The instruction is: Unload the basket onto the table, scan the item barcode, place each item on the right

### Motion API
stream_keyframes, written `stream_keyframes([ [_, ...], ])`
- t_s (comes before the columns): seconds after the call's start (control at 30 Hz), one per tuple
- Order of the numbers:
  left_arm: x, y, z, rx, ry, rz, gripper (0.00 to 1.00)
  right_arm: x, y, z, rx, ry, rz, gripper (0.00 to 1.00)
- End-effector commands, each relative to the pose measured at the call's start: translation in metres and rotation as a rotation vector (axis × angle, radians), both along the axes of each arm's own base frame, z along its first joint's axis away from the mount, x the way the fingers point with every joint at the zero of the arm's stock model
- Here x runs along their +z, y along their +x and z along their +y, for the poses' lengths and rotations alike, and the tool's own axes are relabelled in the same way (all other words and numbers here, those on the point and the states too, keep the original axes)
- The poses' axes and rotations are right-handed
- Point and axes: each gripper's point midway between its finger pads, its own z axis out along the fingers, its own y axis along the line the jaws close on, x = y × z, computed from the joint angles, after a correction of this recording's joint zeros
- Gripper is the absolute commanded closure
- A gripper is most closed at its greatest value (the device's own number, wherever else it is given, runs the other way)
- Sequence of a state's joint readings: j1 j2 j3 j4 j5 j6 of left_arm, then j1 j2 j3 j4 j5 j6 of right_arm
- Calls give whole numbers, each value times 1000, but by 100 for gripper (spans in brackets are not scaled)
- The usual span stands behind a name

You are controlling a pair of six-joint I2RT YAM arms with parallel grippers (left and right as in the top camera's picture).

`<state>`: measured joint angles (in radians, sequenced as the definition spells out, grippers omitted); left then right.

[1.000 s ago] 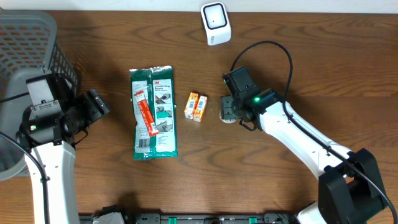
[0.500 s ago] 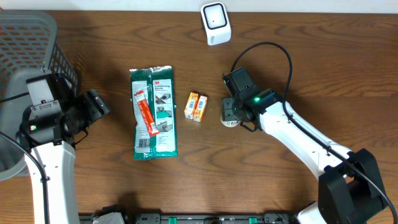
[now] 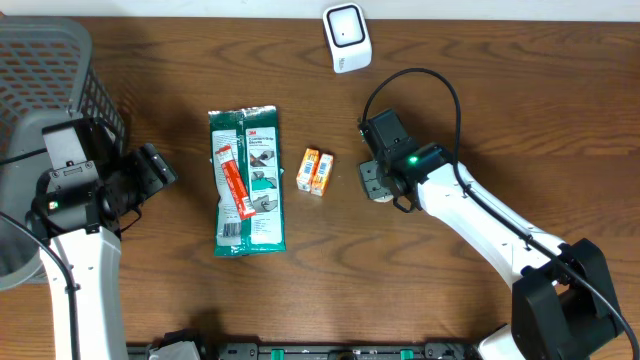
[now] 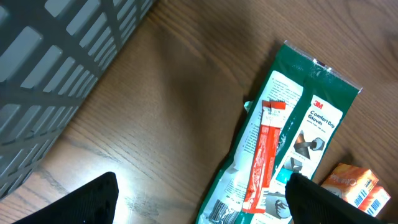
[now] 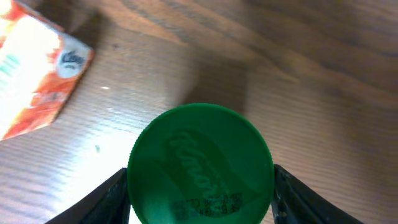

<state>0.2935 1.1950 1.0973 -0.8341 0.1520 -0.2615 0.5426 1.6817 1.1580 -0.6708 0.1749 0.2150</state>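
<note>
Both fingers of the right gripper (image 5: 200,194) press the green-capped container (image 5: 200,158), seemingly clamping it, just right of the orange boxes (image 3: 315,171). It should turn the container in place, then let go. The left gripper (image 4: 204,202) gapes empty.

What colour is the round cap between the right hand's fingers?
The cap is green, clearest in the right wrist view.

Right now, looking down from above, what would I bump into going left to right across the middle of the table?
Grey basket → left gripper → green glove packet → little orange boxes → right gripper, closed on a green-capped bottle.
</note>
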Motion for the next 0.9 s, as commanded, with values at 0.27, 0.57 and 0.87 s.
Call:
stream_keyframes([
  [0.27,4,2,0,-6,1,-8,14,10,12,-5,0,-15,-60,53],
  [0.57,4,2,0,-6,1,-8,14,12,17,-1,2,4,-80,53],
  [0.87,4,2,0,-6,1,-8,14,8,15,2,7,14,-60,52],
])
